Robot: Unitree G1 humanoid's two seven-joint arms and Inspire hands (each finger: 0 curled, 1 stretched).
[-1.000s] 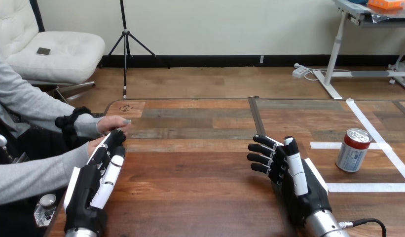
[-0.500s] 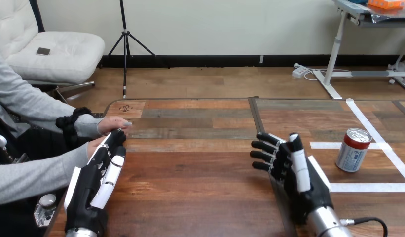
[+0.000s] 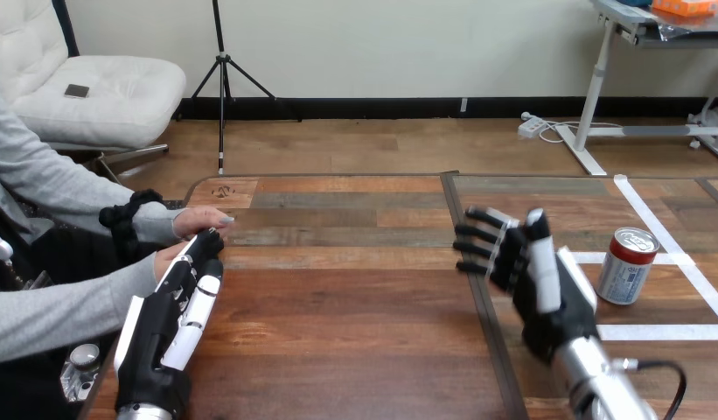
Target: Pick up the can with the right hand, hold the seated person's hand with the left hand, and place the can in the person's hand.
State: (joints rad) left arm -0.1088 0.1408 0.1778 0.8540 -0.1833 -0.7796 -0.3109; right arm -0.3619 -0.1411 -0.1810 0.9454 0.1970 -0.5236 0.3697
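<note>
The can (image 3: 628,266) stands upright at the right of the frame, on the table (image 3: 338,315), inside a corner of white tape (image 3: 652,332). The right hand (image 3: 540,282) is at right centre, just left of the can and not touching it. Its fingers are straight and spread apart, pointing left, with the thumb raised beside them; it holds nothing.

The left hand (image 3: 167,319) lies along the table's left edge in the lower left, with its fingers straight and close together. Its fingertips reach between the person's upper hand (image 3: 200,220) and the person's lower hand (image 3: 167,256). I cannot tell whether they touch either one, and no finger curls round them.
</note>
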